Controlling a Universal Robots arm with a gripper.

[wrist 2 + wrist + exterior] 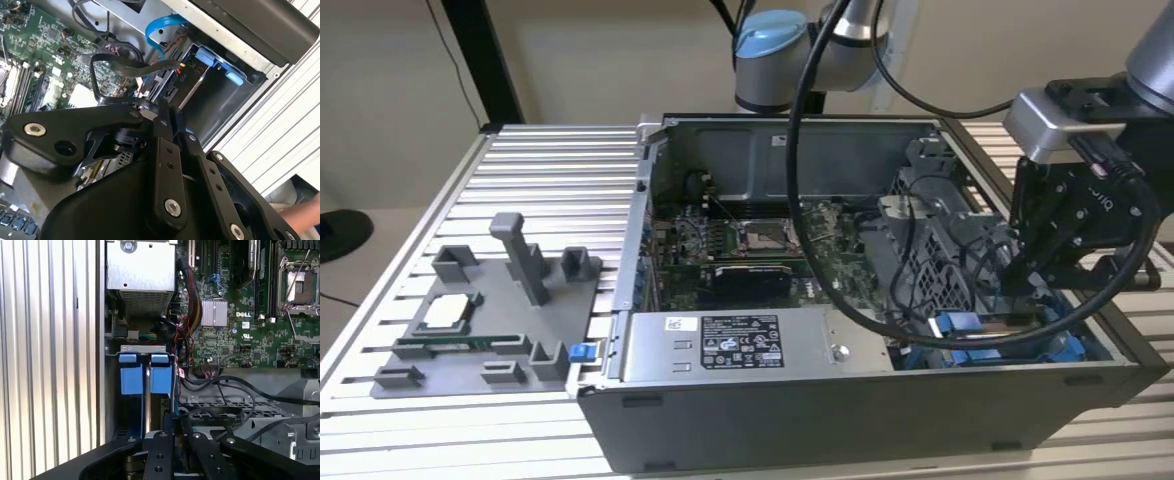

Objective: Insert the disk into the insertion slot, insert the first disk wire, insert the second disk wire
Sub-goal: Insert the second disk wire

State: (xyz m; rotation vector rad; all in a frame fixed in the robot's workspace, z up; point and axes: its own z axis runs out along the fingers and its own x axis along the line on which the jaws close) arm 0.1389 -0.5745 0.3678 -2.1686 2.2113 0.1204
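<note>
Black cables [215, 390] crowd insertion slot [145, 390] mouth; motherboard [235, 335] side congested.

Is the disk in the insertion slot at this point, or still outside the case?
In. The disk sits down inside the insertion slot, only its blue frame showing at the mouth, with the gripper right above it.

A ribbed aluminium tabletop [540, 165] fills the foreground. Behind it stands a plain beige wall [587, 55], crossed by a dark vertical post [483, 60] at the tabletop's far corner.
</note>
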